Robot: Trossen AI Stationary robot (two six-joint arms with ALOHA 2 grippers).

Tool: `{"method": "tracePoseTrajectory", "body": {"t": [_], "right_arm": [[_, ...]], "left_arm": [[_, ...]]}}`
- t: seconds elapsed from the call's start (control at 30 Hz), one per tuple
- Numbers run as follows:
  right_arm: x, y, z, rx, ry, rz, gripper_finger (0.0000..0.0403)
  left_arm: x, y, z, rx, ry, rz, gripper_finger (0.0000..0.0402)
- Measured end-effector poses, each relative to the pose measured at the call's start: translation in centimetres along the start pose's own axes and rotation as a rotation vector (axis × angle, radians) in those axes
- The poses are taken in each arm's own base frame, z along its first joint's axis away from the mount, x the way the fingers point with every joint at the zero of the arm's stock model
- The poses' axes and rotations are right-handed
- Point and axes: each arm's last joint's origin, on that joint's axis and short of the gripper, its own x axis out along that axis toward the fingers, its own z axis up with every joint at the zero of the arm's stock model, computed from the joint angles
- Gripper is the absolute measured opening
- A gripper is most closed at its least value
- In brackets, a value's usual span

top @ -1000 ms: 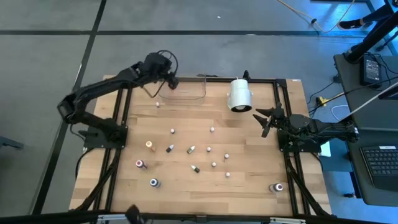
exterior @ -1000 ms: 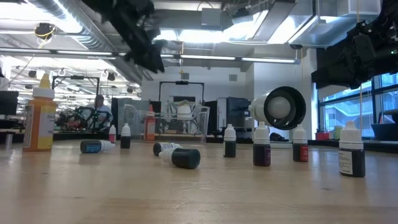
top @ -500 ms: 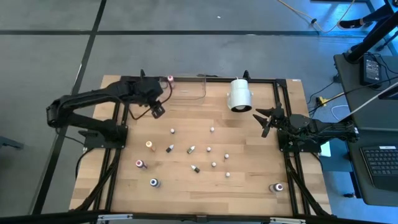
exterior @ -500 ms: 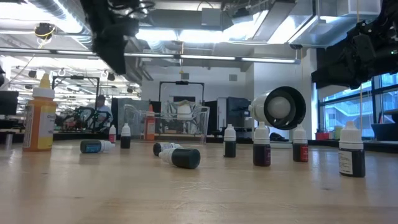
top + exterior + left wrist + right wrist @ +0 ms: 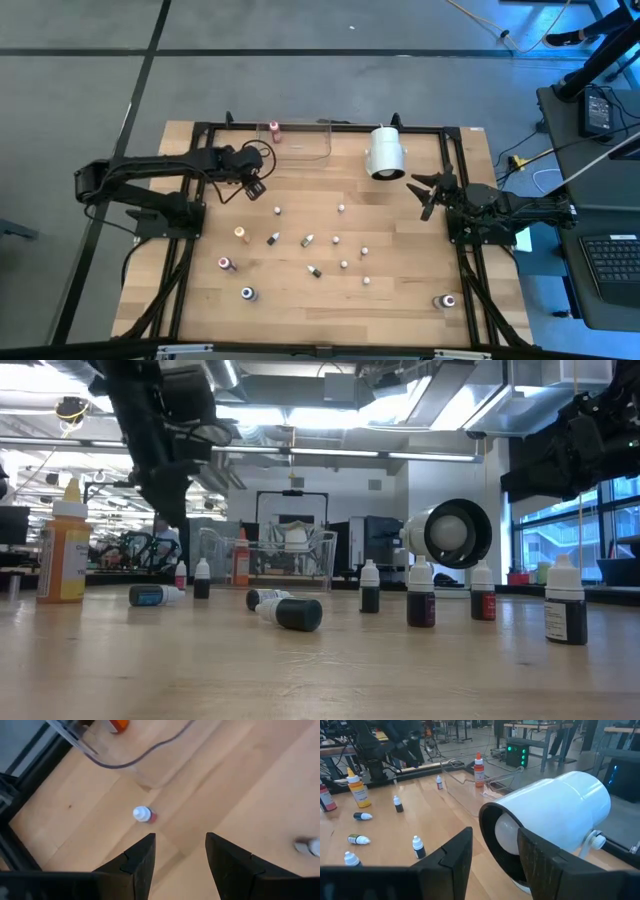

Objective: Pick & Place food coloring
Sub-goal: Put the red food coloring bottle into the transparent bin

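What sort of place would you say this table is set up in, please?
Most likely a robotics lab or workshop. Two arms work a framed wooden table strewn with small bottles. Beyond it are exposed ceiling ducts, workbenches with equipment and a desk with a laptop.

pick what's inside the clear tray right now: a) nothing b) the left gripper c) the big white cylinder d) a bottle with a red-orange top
D: the clear tray holds one bottle with a red-orange top, while the white cylinder lies beside the tray and the open left gripper hovers over the table nearby.
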Motion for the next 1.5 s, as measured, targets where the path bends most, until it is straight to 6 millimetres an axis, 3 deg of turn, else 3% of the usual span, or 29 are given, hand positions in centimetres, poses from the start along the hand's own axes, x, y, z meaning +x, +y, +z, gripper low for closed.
{"method": "tracePoseTrajectory", "body": {"t": [0.33, 0.63, 1.5], "right_arm": [[0.0, 0.0, 0.3, -0.013, -0.028, 0.003, 0.0158], [0.0, 0.0, 0.3, -0.013, -0.027, 0.003, 0.0158], [0.0, 0.0, 0.3, -0.013, -0.027, 0.002, 0.0158]], "left_arm": [[2.3, 0.3, -1.6, -0.160, -0.047, 0.075, 0.0169], [4.9, 1.8, -3.1, -0.343, -0.092, 0.094, 0.0169], [7.2, 3.4, -4.4, -0.335, -0.211, 0.071, 0.0169]]}}
